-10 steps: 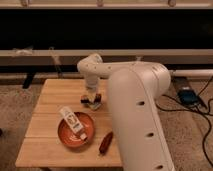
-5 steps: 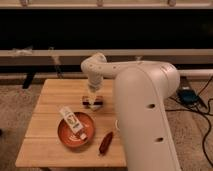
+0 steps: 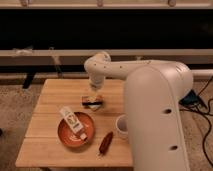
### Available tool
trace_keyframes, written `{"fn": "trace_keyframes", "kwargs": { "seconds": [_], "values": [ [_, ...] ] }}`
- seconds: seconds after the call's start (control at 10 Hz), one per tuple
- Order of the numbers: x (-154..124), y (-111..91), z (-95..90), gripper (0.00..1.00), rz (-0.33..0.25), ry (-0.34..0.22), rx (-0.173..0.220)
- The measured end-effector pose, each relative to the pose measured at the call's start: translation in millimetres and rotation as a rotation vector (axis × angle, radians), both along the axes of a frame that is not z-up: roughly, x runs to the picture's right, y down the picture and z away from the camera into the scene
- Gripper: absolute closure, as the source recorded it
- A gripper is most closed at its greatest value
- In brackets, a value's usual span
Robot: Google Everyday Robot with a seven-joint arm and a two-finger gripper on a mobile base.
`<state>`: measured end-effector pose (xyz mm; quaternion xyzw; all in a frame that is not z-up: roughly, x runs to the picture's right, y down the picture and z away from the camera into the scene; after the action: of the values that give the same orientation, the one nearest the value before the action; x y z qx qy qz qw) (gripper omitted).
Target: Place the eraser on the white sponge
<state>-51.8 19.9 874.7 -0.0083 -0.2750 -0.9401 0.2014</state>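
My gripper (image 3: 94,94) hangs from the white arm over the middle of the wooden table (image 3: 55,92). It sits directly above the white sponge (image 3: 99,99), a small off-white block. The eraser (image 3: 91,104), a small dark block, lies at the sponge's front left edge, just under the gripper. I cannot tell whether it rests on the sponge or beside it. The gripper's tip hides part of both.
An orange-brown plate (image 3: 65,137) at the front left holds a tilted cream labelled carton (image 3: 71,121). A white cup (image 3: 121,125) stands at the front right, partly behind my arm's large white link (image 3: 155,115). A reddish-brown pod (image 3: 105,143) lies near the front edge.
My arm's large link has shifted to the right. The gripper has stayed over the sponge and eraser, rising only slightly.
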Motion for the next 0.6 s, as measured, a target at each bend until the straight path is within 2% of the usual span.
{"fn": "trace_keyframes", "kwargs": {
  "seconds": [0.6],
  "values": [
    [-1.9, 0.3, -0.5, 0.2, 0.001, -0.003, -0.002]
  ]
}}
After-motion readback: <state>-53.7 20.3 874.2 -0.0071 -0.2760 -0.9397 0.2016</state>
